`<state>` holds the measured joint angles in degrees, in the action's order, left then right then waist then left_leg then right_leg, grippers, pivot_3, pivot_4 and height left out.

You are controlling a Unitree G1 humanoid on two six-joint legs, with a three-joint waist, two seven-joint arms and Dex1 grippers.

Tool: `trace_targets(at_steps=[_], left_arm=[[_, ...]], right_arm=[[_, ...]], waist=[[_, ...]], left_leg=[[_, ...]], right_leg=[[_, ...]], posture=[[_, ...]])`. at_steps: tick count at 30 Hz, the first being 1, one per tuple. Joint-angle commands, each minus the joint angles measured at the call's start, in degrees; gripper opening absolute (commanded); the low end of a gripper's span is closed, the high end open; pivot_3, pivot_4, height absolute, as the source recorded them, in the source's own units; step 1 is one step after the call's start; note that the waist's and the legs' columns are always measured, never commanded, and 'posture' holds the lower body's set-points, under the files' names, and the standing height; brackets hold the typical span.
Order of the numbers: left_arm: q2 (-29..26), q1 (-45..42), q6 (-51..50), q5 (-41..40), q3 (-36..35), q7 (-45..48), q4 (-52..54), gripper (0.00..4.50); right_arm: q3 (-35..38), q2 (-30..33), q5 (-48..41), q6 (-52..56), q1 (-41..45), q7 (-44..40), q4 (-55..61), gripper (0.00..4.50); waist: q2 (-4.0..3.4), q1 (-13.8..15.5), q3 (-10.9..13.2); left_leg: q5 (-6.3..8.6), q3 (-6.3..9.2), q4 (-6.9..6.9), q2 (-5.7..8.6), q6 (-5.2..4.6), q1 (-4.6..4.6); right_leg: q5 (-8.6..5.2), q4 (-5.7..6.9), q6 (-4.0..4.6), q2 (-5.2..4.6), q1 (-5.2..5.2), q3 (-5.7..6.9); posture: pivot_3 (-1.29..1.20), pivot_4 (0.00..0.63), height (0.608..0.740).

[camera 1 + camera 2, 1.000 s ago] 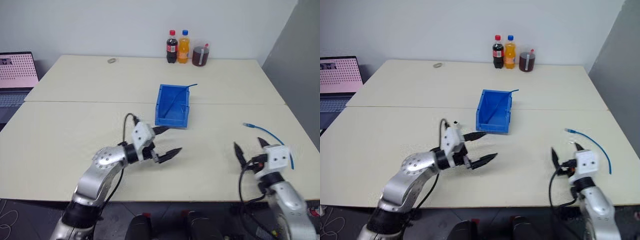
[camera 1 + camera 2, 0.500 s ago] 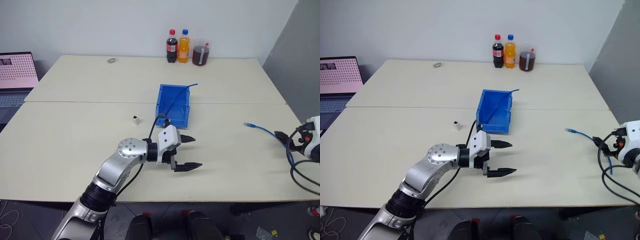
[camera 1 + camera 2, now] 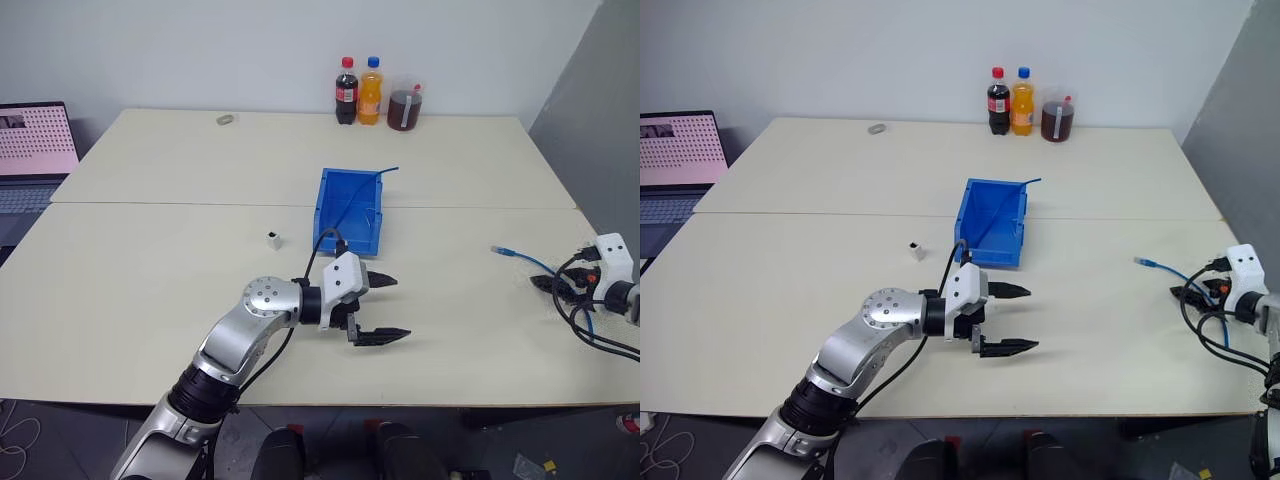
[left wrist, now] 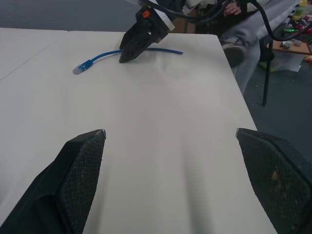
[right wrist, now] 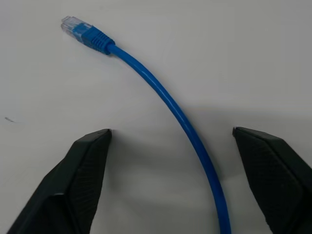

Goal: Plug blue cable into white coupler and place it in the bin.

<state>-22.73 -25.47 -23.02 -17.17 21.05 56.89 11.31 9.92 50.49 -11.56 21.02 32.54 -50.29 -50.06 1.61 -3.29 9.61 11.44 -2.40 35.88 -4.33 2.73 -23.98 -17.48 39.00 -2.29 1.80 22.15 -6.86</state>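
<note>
A pale cream counter [image 3: 180,300] fills the room's middle, made of two tops joined at a straight seam [image 3: 150,204] running across it. Behind it stands a plain white wall [image 3: 200,50]; a grey wall [image 3: 590,110] closes the right side. Against the back wall stand a cola bottle [image 3: 345,92], an orange bottle [image 3: 371,92] and a jug [image 3: 404,107] of dark drink. A laptop [image 3: 35,150] with a pink-dotted screen sits at far left. Light is even and soft.

You have a cream table [image 3: 150,290] carrying the white coupler [image 3: 272,239], the bin [image 3: 350,225], the blue cable [image 5: 170,107] at its right edge, and two bottles [image 3: 372,95] and a jug at the back.
</note>
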Motion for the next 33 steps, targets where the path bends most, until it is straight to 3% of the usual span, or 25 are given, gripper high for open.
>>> trace_targets(at_steps=[1,9,12,29,33], left_arm=[[0.55,-0.93,1.34,0.24,0.03,0.07,1.34,4.5],[1.28,-1.29,1.73,0.57,-0.46,0.16,0.47,4.5],[2.28,-1.82,1.94,-0.35,-1.38,-0.12,-0.02,4.5],[3.41,-2.21,1.21,-2.69,-4.57,-0.44,0.77,4.5],[1.07,0.06,-0.68,-3.72,-6.18,-0.74,3.73,4.5]], right_arm=[[-0.29,1.18,0.34,-0.43,0.73,-4.12,-1.59,2.95],[-3.06,1.75,5.38,-12.56,-1.25,-4.54,-1.48,0.65],[-2.65,1.76,5.31,-13.55,-0.48,-4.74,-2.33,0.05],[-2.24,2.86,5.6,-14.74,0.21,-7.3,-1.97,0.05],[-1.94,5.81,4.4,-16.85,-3.67,-12.21,9.18,0.05]], waist=[[0.0,-0.01,0.0],[-0.01,-0.06,-0.01],[-0.01,-0.02,-0.01],[-0.04,-0.01,-0.02],[-0.17,0.02,-0.01]], left_leg=[[0.0,0.01,0.0,0.0,0.0,0.0],[0.0,0.0,0.02,0.0,0.0,0.03],[0.0,0.0,0.06,0.0,0.0,0.03],[0.0,0.0,0.09,0.0,0.0,0.06],[0.0,0.0,0.1,0.0,0.0,0.05]], right_leg=[[0.0,0.0,0.0,0.0,0.0,0.0],[0.0,0.02,-0.01,0.0,-0.02,0.0],[0.02,0.02,-0.04,0.0,-0.05,0.0],[0.08,0.02,-0.03,-0.01,-0.1,-0.01],[0.07,0.02,-0.04,-0.01,-0.1,-0.01]], posture=[[0.0,0.15,0.74],[0.0,0.15,0.74],[0.0,0.15,0.74],[0.0,0.15,0.74],[0.0,0.15,0.74]])
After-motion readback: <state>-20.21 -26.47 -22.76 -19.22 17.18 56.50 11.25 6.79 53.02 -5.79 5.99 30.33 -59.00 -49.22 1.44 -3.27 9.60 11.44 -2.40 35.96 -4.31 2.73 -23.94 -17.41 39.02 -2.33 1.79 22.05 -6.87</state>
